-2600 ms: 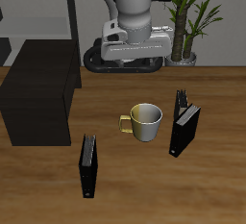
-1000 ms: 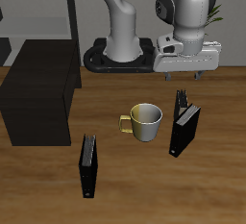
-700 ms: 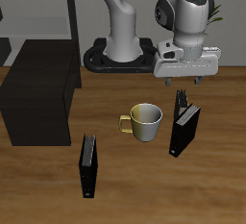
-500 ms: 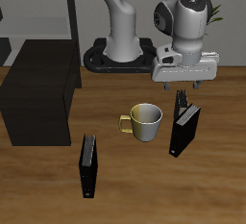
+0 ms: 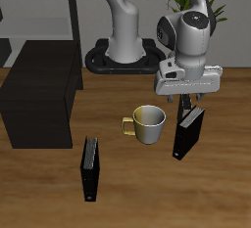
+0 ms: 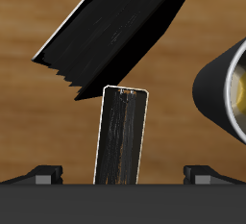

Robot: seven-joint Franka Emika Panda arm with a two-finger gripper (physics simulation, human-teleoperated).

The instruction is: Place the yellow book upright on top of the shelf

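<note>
The yellow book [image 5: 182, 112] stands upright beside the mug, dark seen edge-on, just behind a thicker black book [image 5: 188, 132]. In the wrist view the yellow book [image 6: 122, 136] is a thin dark slab with a pale outline, lying between my two fingers. My gripper [image 5: 187, 100] is open and sits low over the book's top edge, one fingertip [image 6: 43, 177] on each side, apart from it. The shelf [image 5: 39, 95] is the large black cabinet with a flat top, across the table from the gripper.
A cream mug [image 5: 149, 123] stands close beside the books and shows in the wrist view [image 6: 226, 93]. A second black book [image 5: 89, 168] stands near the table's front edge. A thin grey rack [image 5: 61, 17] rises behind the shelf. A potted plant [image 5: 191, 7] stands at the back.
My gripper has swung from the table's back to above the yellow book, then come down and forward until its open fingers straddle the book's top. Nothing on the table has moved.
</note>
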